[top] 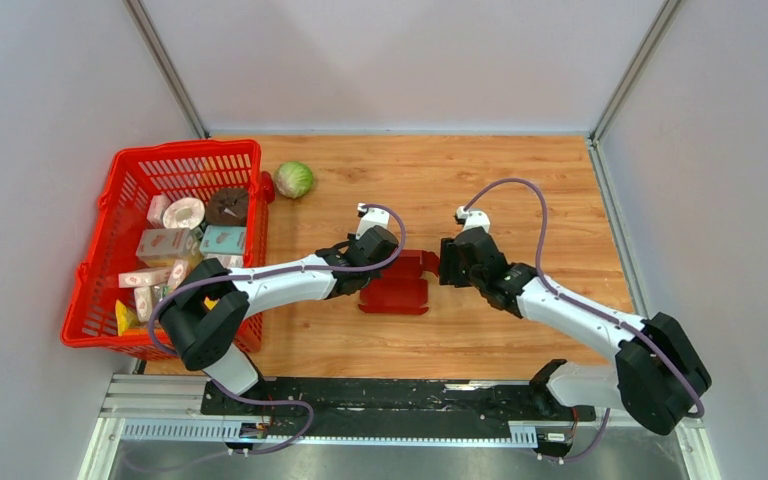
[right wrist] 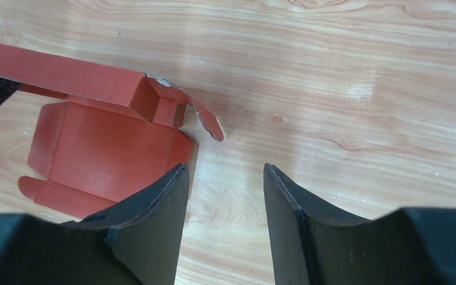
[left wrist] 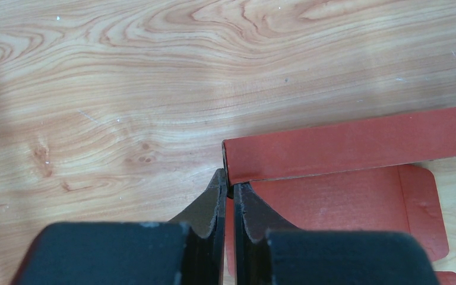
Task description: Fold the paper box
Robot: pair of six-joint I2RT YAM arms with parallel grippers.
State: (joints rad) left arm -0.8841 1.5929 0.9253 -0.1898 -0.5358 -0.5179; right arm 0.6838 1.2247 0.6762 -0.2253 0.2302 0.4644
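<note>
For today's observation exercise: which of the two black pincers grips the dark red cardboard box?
The left pincer, shut on a corner of the dark red cardboard box; the right pincer gapes empty.

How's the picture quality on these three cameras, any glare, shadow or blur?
Top external: even light, sharp, soft shadows on the table. Left wrist: paper box crisp, left gripper soft near the lens, wood darker at left. Right wrist: pale glare on the wood, upper right.

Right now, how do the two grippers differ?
The left gripper is shut, pinching a raised wall of the box; the right gripper is open and holds nothing. The left touches the box; the right's gap hangs over the table beside it. Both are black.
</note>
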